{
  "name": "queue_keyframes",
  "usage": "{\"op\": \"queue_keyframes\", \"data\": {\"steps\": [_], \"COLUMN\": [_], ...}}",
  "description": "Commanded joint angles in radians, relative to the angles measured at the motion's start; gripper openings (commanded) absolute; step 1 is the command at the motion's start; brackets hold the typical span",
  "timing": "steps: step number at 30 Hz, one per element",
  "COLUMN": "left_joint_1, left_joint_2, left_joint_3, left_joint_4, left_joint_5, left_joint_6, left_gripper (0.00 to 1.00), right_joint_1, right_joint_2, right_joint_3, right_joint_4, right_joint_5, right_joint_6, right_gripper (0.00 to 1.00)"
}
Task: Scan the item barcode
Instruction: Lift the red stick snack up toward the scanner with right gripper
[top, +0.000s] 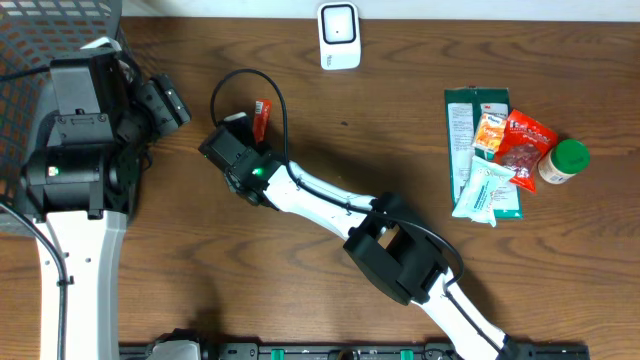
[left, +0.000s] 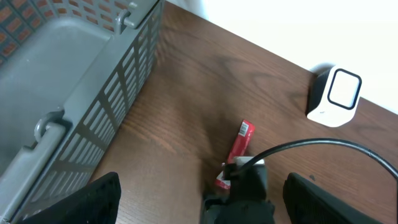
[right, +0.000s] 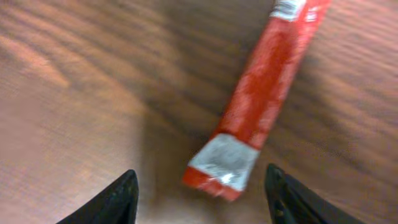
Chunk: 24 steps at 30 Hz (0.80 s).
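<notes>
Wooden surface (top: 330, 130), far edge: your right claw (right: 202, 186) straddles the red sachet (right: 267, 87), jaws apart, to lift it; left claw (top: 172, 103) gapes wide.

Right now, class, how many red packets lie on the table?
2. A stick lies at the right pincer; a pouch tops the pile on the right. That pile may hide more.

The red sachet (right: 264, 93) looks glossy, silvery at one end. The table (right: 74, 99) is grained wood, the basket (left: 124, 81) matt plastic.
</notes>
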Motion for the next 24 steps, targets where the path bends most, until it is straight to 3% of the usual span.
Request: {"op": "queue_keyframes", "data": {"steps": [1,5,11,19,24], "left_joint_1": [0.004,0.004,0.004,0.004,0.004], "left_joint_2": [0.004,0.004,0.004,0.005,0.005], "left_joint_3": [0.011,0.011,0.011,0.011,0.011], "left_joint_4": [-0.002,-0.002,-0.002,-0.002,-0.002], "left_joint_5": [-0.005,-0.005,-0.005,-0.005,-0.005], "left_joint_6": [0.005,0.005,0.005,0.005,0.005], "left_gripper": [0.84,0.84,0.84,0.84,0.84], "right_joint_1": [-0.010,-0.035,-0.055,-0.057,-0.058], "right_joint_2": [-0.003,-0.003,0.018,0.024,0.026], "right_joint_3": [0.006,0.006,0.006,-0.005,-0.045], "right_joint_4": [-0.012,-0.002,0.065,0.066,0.085], "right_joint_5": [0.099,0.094,0.028,0.001,-0.013], "right_joint_6": [-0.023,-0.020,-0.009,0.148,0.241], "right_gripper": [0.56,0.48,0.47,0.37,0.38]}}
